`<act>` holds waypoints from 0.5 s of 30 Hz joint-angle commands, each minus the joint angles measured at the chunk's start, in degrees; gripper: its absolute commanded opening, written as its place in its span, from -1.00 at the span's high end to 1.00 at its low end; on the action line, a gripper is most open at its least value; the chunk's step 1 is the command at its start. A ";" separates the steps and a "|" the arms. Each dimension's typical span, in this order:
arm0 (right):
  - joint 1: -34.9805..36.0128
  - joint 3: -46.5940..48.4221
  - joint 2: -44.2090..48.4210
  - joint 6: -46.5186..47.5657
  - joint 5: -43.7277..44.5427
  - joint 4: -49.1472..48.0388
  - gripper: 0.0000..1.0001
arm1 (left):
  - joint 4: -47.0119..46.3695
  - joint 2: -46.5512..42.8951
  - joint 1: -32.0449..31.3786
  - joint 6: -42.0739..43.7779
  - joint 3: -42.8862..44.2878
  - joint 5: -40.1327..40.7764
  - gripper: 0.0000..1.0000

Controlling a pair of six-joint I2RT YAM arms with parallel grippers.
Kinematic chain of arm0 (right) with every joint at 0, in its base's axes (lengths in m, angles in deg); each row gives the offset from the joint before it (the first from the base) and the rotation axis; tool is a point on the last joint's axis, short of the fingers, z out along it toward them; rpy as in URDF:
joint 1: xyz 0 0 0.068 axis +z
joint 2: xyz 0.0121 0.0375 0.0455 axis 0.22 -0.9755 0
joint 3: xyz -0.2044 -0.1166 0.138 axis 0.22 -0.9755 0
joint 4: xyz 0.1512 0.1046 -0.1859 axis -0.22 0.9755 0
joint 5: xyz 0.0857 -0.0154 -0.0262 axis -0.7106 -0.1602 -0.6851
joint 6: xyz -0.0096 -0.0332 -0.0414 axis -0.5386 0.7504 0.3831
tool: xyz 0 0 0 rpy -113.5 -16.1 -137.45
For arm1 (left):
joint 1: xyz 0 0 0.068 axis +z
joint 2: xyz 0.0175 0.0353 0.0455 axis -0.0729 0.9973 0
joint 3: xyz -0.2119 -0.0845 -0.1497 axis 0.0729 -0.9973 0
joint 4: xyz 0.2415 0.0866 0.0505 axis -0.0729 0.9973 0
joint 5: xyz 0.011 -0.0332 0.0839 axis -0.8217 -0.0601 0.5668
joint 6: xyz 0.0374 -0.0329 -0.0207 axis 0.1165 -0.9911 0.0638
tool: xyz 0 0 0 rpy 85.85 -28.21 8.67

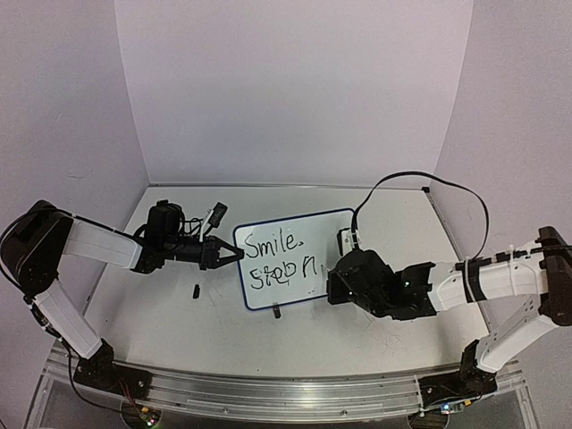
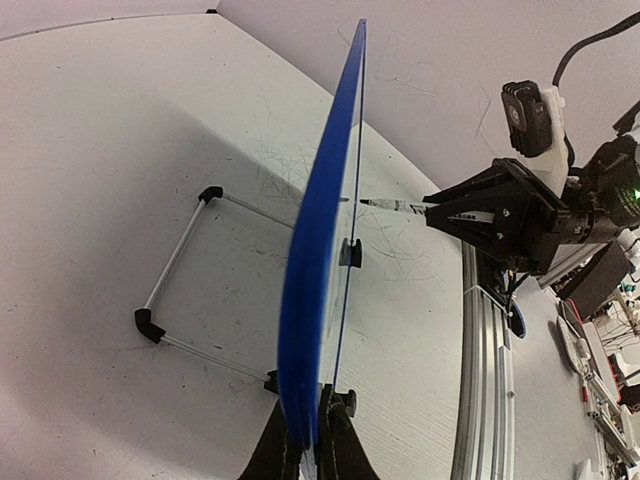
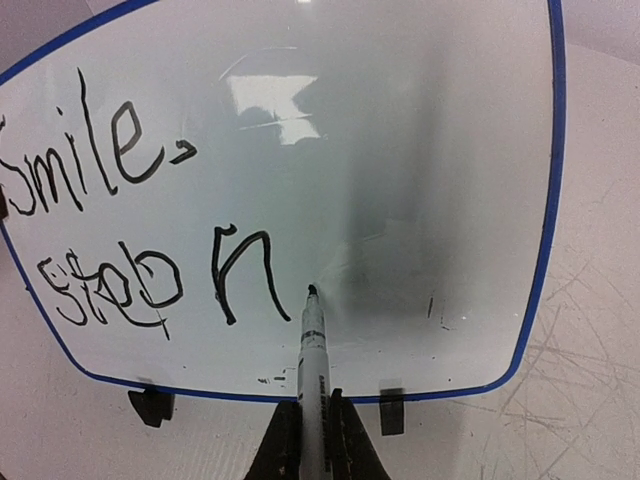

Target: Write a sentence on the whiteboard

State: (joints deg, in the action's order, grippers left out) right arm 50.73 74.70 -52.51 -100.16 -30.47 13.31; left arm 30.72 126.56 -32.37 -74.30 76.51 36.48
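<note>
The whiteboard stands upright on its black clip feet at the table's middle, blue-rimmed. The sentence reads "Smile." with "Stop" and an h-like letter below. My left gripper is shut on the board's left edge; in the left wrist view the board runs edge-on out of the fingers. My right gripper is shut on a white marker. Its black tip sits at the board just right of the last letter.
A small black piece lies on the table left of the board. A wire stand lies flat behind the board. A black cable arcs over the right arm. An aluminium rail runs along the near edge.
</note>
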 commanded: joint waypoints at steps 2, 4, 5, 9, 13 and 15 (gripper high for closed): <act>-0.98 2.83 -0.97 2.31 0.60 -3.33 1.00 | 3.67 1.25 -0.03 3.42 0.43 6.26 1.00; -0.97 3.06 -1.12 2.72 0.45 -3.51 1.00 | 3.67 1.30 -0.05 3.42 0.48 6.21 1.00; -0.95 3.08 -1.10 2.95 0.31 -3.71 1.00 | 3.67 1.34 -0.04 3.42 0.49 6.17 1.00; -1.01 3.31 -1.43 3.37 0.57 -3.92 1.00 | 3.67 1.55 -0.03 3.51 0.51 6.11 1.00; -1.17 3.83 -2.98 3.01 0.04 -3.56 1.00 | 3.66 1.59 -0.03 3.51 0.54 6.07 1.00; -1.19 4.02 -3.39 2.53 -0.15 -2.80 1.00 | 3.67 1.55 -0.03 3.51 0.56 6.10 1.00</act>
State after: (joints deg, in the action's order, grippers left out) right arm 49.83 76.49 -54.38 -97.69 -30.74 10.83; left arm 30.72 126.56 -32.37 -74.26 76.51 36.48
